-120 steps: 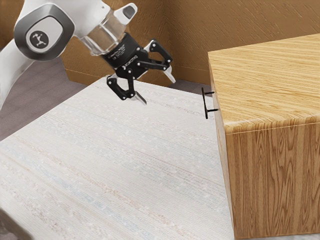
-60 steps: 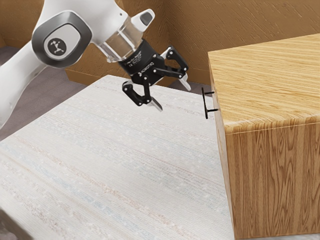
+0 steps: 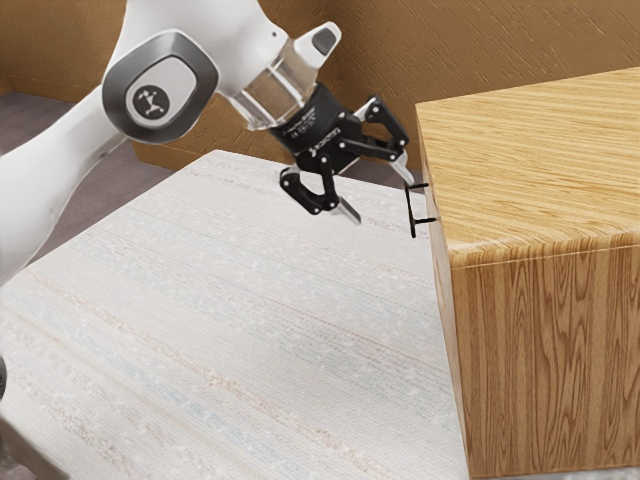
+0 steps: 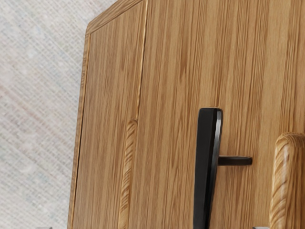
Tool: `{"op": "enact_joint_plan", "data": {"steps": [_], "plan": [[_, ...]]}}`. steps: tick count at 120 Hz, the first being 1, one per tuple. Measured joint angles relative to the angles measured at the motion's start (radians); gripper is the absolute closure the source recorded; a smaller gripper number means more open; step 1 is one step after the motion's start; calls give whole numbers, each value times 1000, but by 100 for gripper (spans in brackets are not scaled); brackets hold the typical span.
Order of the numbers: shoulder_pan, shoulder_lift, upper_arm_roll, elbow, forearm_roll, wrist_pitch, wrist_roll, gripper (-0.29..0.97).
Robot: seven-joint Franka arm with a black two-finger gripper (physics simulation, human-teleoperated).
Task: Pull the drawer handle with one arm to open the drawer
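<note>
Claw (image 3: pixel 380 198) is held open just left of handle (image 3: pixel 412 210), frame centre; handle should be centred inside before closing, then pulled straight.

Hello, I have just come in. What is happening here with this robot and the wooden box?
A single robot arm reaches across the table toward the wooden cabinet. Its gripper is open and sits just in front of the black drawer handle, with one fingertip right by the handle's upper end. The gripper is not yet shut on the handle. In the wrist view the handle stands close ahead on the drawer front, which shows no sign of being pulled out, so the pull has not begun.
</note>
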Motion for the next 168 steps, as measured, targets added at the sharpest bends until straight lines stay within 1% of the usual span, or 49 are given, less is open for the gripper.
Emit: {"op": "enact_joint_plan", "data": {"steps": [22,48,90,137,168], "plan": [[-1,-1,5,-3,-14,13,3,20],[-1,-1,37,-8,-24,19,7,25],[-3,0,39,-18,-44,37,11,32],[-3,9,39,-22,-47,42,16,51],[13,28,37,-38,-48,43,18,56]]}}
